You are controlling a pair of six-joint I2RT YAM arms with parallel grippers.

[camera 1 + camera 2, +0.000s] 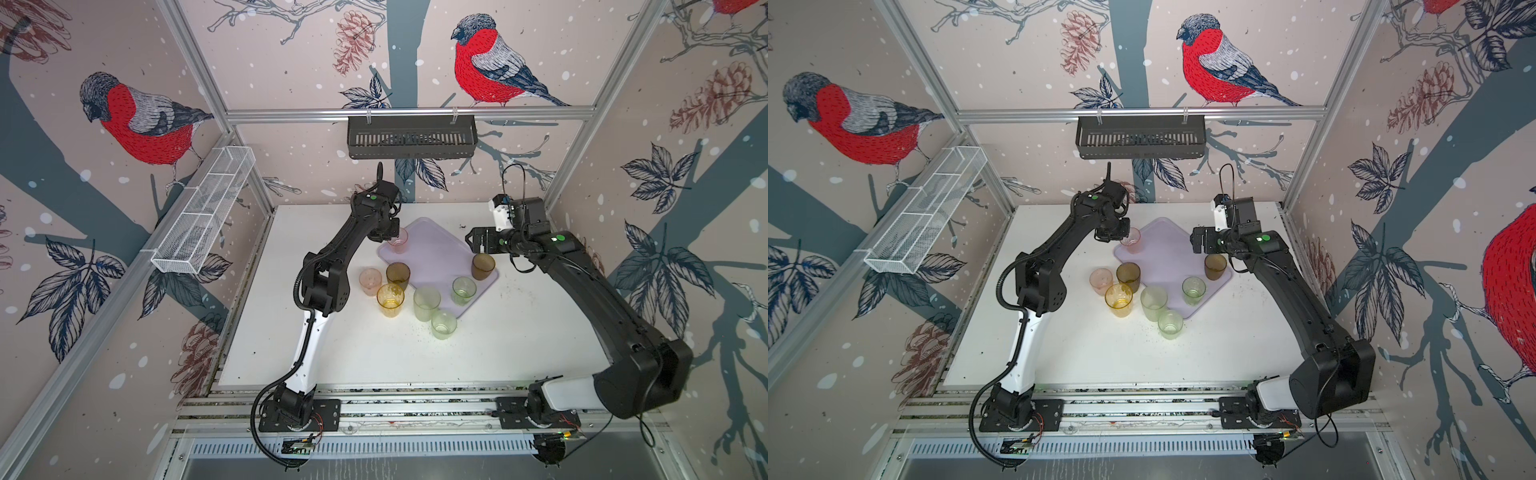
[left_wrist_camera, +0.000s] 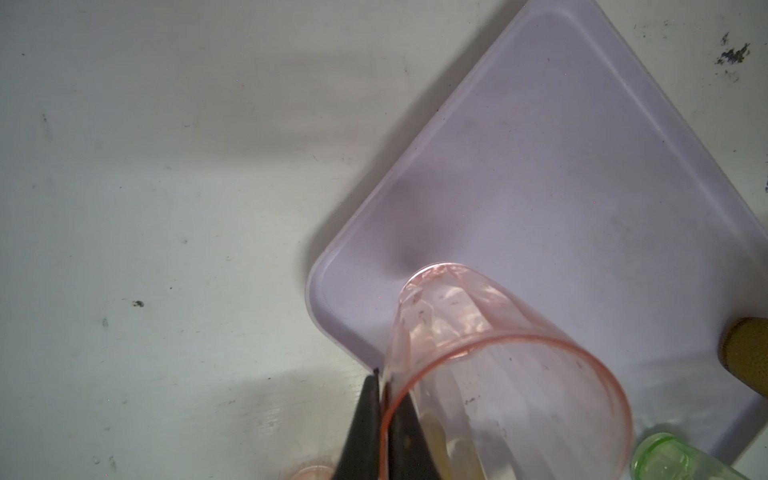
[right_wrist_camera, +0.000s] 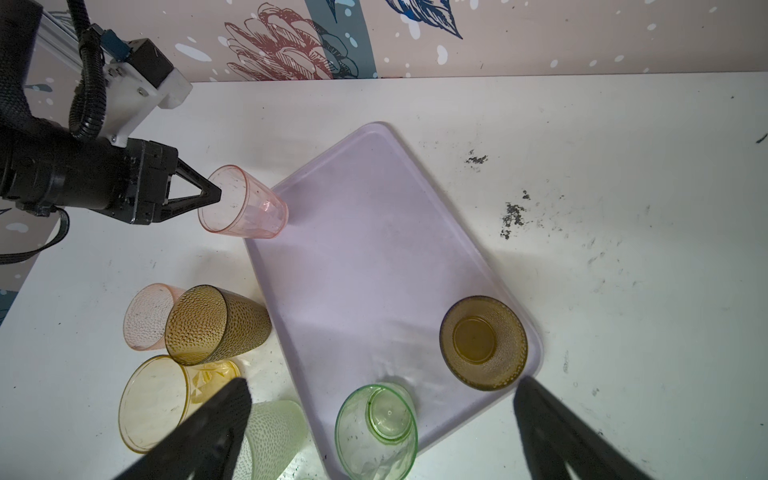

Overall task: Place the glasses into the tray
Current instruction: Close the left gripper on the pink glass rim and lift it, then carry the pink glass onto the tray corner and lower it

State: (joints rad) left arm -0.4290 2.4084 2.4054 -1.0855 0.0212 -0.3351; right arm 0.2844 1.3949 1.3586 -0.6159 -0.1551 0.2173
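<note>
Eight glasses are in view, but I begin with the bigger things. The white worktop carries the lilac tray, which lies turned at an angle. On the tray, near its right edge, stand a brown glass and a green glass. Just beside its left edge, on the worktop, are a second brown glass, a dotted pink glass, an amber glass, a taller frosted glass and a shorter frosted glass.

My left gripper is closed on the rim of the smooth pink glass. This glass is tilted, with its base at the tray's far left corner; whether the base touches the tray I cannot say surely. My right gripper is spread wide with nothing in it, above the tray near the brown glass.
</note>
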